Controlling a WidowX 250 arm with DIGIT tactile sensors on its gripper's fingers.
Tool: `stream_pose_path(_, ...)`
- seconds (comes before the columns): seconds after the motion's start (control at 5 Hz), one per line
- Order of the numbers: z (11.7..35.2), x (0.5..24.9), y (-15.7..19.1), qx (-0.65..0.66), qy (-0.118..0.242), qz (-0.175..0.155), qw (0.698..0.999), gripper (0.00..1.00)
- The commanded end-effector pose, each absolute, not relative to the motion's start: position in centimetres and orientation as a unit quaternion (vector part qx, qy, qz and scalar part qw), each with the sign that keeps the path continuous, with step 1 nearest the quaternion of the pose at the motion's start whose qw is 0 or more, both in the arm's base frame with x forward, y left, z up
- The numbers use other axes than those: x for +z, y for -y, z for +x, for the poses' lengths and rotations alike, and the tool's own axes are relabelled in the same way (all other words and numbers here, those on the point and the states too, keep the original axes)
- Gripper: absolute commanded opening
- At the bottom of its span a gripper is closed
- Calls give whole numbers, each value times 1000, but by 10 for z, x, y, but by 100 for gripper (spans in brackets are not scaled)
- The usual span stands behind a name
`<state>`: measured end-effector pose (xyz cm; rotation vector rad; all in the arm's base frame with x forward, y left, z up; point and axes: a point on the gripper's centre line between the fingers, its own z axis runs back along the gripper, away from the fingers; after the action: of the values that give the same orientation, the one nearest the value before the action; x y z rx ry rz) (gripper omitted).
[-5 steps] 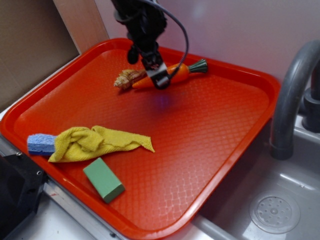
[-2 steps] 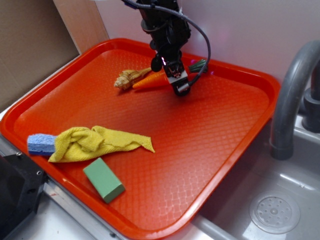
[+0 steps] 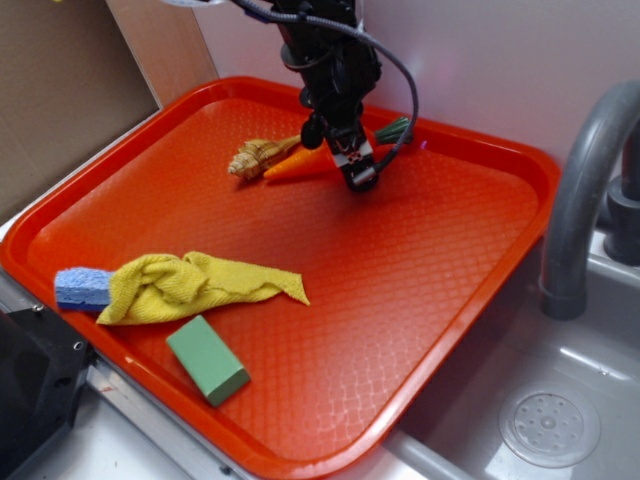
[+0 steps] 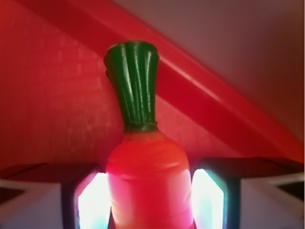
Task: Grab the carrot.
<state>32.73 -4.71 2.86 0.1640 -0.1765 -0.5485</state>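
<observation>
Gripper (image 3: 352, 160) straddles one carrot (image 3: 300, 162) beside one seashell (image 3: 255, 157).

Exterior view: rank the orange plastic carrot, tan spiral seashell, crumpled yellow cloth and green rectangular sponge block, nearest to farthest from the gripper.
1. Orange plastic carrot: between the fingers of the gripper, far side of the tray.
2. Tan spiral seashell: just beyond the carrot's tip.
3. Crumpled yellow cloth: near front edge.
4. Green rectangular sponge block: front edge, farthest.
</observation>
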Motion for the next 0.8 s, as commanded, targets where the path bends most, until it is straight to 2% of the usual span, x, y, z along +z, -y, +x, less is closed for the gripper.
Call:
stream_pose_path(0.0, 294, 120, 53, -164, 35, 92, 982, 0)
stream_pose_path(0.4, 253, 163, 37, -29, 12, 88, 996, 0)
stream_pose_path(0.6, 242, 177, 39, -23, 24, 67, 997, 0)
